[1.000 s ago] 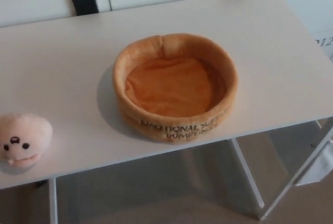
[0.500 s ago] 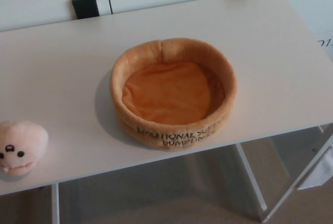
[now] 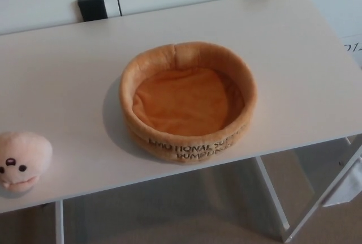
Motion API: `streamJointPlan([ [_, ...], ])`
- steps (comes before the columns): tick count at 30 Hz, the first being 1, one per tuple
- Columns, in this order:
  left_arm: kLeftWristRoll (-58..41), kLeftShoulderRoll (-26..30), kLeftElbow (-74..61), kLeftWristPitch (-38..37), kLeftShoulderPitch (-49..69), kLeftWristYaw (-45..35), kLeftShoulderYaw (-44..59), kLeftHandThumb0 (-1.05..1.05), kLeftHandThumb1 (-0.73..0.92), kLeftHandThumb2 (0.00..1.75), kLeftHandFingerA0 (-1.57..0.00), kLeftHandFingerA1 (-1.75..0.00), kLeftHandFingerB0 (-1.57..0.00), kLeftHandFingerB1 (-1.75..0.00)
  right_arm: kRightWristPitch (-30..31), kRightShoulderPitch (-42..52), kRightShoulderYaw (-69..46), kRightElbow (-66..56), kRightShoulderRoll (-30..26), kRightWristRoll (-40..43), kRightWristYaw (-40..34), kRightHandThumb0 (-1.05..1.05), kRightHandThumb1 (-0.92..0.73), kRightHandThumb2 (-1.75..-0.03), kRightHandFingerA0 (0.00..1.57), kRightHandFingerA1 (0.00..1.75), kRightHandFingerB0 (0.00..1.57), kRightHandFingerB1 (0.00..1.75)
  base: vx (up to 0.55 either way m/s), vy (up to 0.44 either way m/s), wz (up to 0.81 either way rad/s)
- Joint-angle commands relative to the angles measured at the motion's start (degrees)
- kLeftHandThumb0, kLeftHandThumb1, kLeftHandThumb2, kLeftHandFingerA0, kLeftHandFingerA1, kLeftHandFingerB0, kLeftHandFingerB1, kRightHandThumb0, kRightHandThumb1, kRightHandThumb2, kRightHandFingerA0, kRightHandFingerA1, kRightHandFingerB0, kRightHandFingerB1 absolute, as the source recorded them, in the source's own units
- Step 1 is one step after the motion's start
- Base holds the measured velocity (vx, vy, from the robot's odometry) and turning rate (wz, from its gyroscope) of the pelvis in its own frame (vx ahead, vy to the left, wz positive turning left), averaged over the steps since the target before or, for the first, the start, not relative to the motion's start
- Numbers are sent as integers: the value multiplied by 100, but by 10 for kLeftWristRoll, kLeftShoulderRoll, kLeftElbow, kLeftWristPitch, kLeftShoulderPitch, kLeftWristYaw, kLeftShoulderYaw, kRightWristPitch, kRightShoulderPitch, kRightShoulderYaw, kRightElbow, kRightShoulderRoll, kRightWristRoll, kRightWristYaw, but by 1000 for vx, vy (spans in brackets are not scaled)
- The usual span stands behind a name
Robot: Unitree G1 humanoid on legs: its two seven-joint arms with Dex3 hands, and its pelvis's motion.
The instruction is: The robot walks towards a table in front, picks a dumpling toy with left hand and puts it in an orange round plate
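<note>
White and bare, the surface (image 3: 73, 85) fills most of our head view, with its pale legs and the floor showing beneath the near edge. Neither robot hand shows, left or right, so we cannot tell whether either is spread or closed.

Nearest to us, at the near left corner, sits the dumpling toy (image 3: 21, 161), a pale pink plush with a small dark face turned our way. It lies close to the near edge and is partly cut off by the left border of the picture, so we cannot see its full outline.

Further in, near the middle and well apart from the toy, rests the orange round plate (image 3: 188, 101), a soft plush dish with a raised padded wall, dark lettering on its near side, and nothing inside it.

Beyond it, against the white wall, two black brackets (image 3: 93, 7) sit behind the far edge.

We judge the pick not yet begun. The main risk is the toy's position: a reach from the left that brushes it could push it off the near edge. Its soft body may also squash or slip out of a loose grasp. On release, it could catch on the plate's padded wall and roll back out.
</note>
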Motion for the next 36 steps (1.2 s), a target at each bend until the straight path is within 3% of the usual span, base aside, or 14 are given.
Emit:
streamJointPlan([
  [1,-106,58,-409,-179,330,-40,119,-40,53,56,-38,-38,-30,-31,2,8,-8,0,-15,8,-5,-41,-67,-61,89,50,40,33,0,0,0],
  [7,-256,74,-655,-277,495,-83,268,-42,50,57,-51,-37,-30,-31,9,9,-4,8,-14,2,-13,-39,-67,-61,90,51,41,33,0,0,0],
  [8,-313,70,-724,-288,496,-77,344,-42,48,56,-28,-31,-24,-30,9,13,-5,8,-11,4,-11,-39,-67,-60,89,51,40,33,0,0,0],
  [9,-330,68,-744,-290,498,-75,366,-42,48,56,-28,-31,-24,-30,9,14,-6,8,-10,4,-11,-39,-67,-60,89,51,40,33,0,0,0],
  [10,-348,71,-770,-286,481,-70,405,-25,34,89,-9,-52,-8,-51,7,16,-6,6,-10,5,-11,-38,-67,-61,92,52,41,34,0,0,0],
  [13,-356,70,-784,-277,477,-73,421,-25,34,89,-9,-52,-8,-51,7,16,-7,5,-10,6,-12,-38,-67,-61,92,52,41,34,0,0,0],
  [14,-365,90,-802,-231,433,-69,455,-40,45,54,-16,-30,-19,-30,7,15,-7,6,-11,6,-9,-38,-67,-61,90,51,40,33,0,0,0],
  [17,-382,120,-833,-156,371,-65,508,-40,45,54,-16,-30,-19,-30,9,13,-9,7,-14,7,-5,-38,-67,-61,90,51,40,33,0,0,0],
  [18,-369,148,-827,-112,329,-70,516,-29,29,85,0,-50,0,-47,9,14,-8,7,-14,6,-8,-39,-66,-60,92,52,42,34,0,0,0],
  [19,-352,184,-818,-58,277,-74,524,-29,29,85,0,-50,0,-47,9,15,-8,7,-15,5,-11,-39,-66,-60,92,52,42,34,0,0,0],
  [20,-318,212,-801,-29,236,-77,520,-56,35,72,-4,-25,-6,-38,10,15,-7,8,-15,4,-10,-39,-67,-62,93,55,41,34,0,0,0],
  [28,-175,311,-726,130,77,-101,413,-54,36,66,-6,-22,-10,-32,13,15,-8,6,-16,6,-1,-39,-67,-61,90,54,40,34,0,0,0],
  [34,-99,339,-647,152,-18,-108,310,-56,35,68,-7,-29,-8,-33,9,19,-8,5,-15,5,-2,-41,-68,-62,96,61,41,34,0,0,0],
  [36,-81,340,-628,174,-47,-111,272,-53,34,66,-7,-27,-9,-33,17,16,-5,7,-16,1,-2,-48,-50,-83,87,70,31,47,0,0,0],
])
